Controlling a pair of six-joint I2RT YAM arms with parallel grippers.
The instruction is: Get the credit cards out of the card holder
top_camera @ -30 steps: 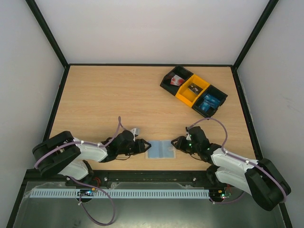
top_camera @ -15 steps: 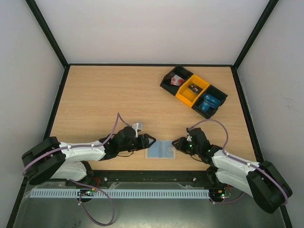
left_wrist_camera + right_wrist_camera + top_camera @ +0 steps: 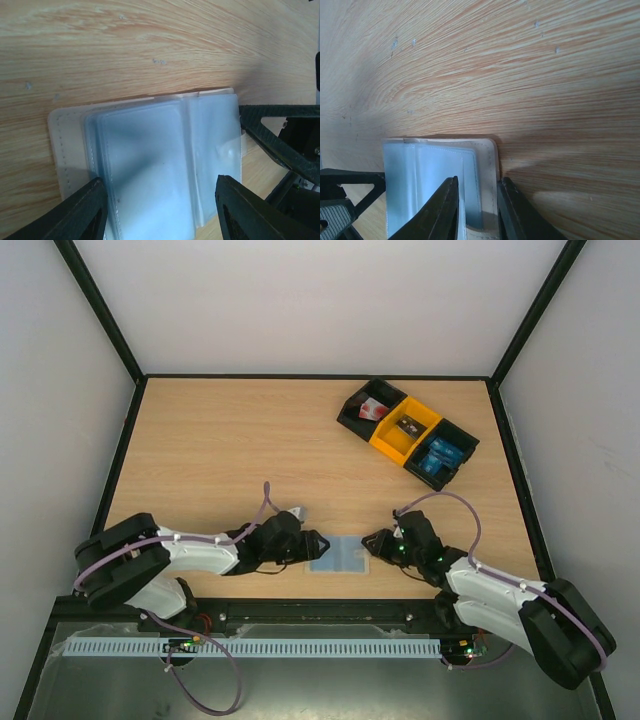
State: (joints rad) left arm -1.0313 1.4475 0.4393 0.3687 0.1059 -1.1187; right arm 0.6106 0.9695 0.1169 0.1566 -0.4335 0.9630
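Card holder (image 3: 338, 555) lies flat on the counter (image 3: 220, 450), close to its near edge and between our two arms. Our left claw (image 3: 318, 544) sits low at the holder's left end with its jaws spread wide. In the left wrist view its two fingers (image 3: 87, 210) stand on either side of the sleeve, over its near edge, and they clasp nothing. Our right claw (image 3: 372, 543) meets the holder's right end. There the jaws are drawn narrow, and the right wrist view shows the two fingers (image 3: 445, 210) on either side of the right pocket's edge, not yet pinching it.

The sleeve looks pale and cloudy blue through both pockets, and we cannot tell whether any card is inside.

Well away, at the far right of the counter, a row of three bins stands at a slant. The credit cards (image 3: 441, 456) that we can make out lie in the black bin (image 3: 462, 444) at the right end. The yellow bin (image 3: 392, 443) in the middle holds a small dark item (image 3: 407, 426). The other black bin (image 3: 352, 412) holds a red-and-white item (image 3: 374, 410).
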